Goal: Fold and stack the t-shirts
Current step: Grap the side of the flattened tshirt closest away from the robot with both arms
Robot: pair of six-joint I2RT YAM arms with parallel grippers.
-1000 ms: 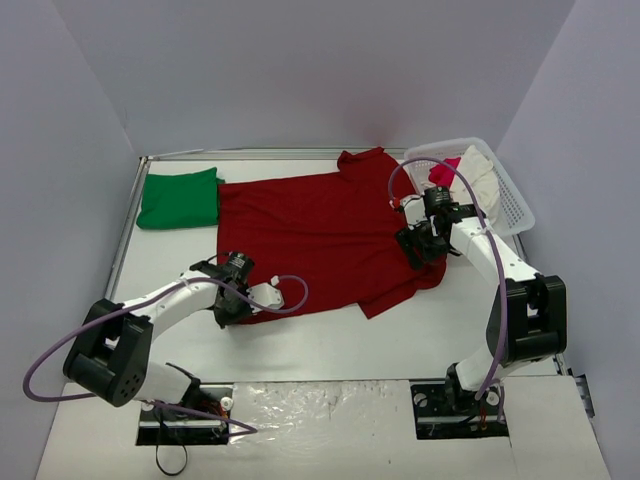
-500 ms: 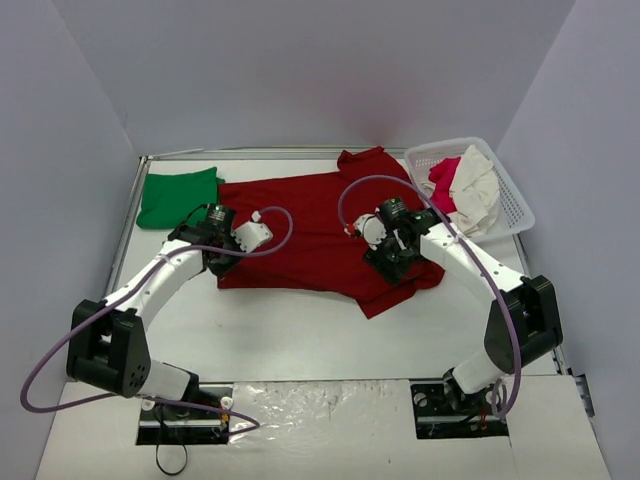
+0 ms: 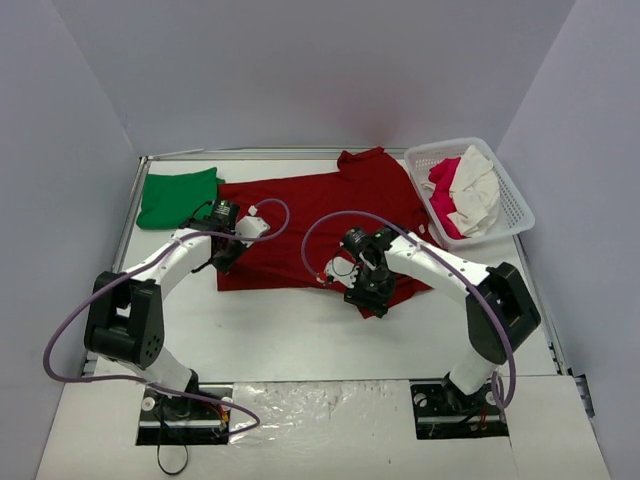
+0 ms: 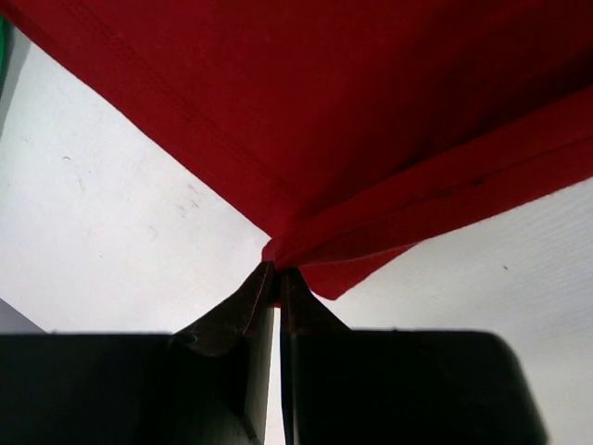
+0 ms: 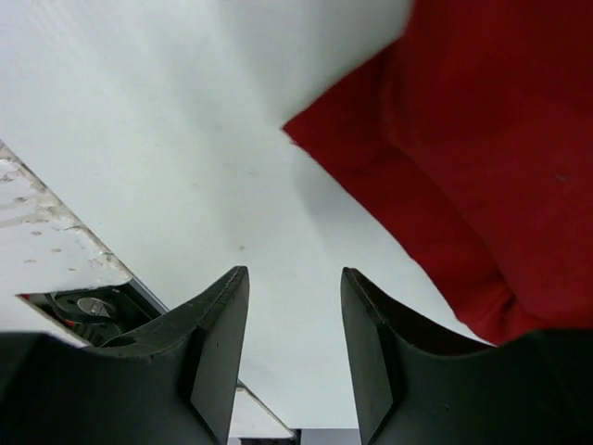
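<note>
The dark red t-shirt (image 3: 310, 215) lies spread across the middle of the table, its near part folded back over itself. A folded bright green t-shirt (image 3: 178, 198) rests at the far left. My left gripper (image 3: 222, 252) is at the red shirt's left edge; in the left wrist view it (image 4: 276, 271) is shut on a pinched fold of red cloth (image 4: 371, 111). My right gripper (image 3: 367, 292) hovers at the shirt's near right corner. In the right wrist view it (image 5: 295, 273) stands open over bare table, with the red cloth (image 5: 482, 158) just to its right and nothing between the fingers.
A white basket (image 3: 521, 216) at the far right holds white and pink cloth. Grey walls enclose the table on three sides. A raised rim (image 3: 128, 215) runs along the left edge beside the green shirt. The arm bases sit at the near edge.
My left gripper has carried the red shirt's near left edge away from me, toward the green shirt. My right gripper has swung left and nearer, its jaws narrowing.
</note>
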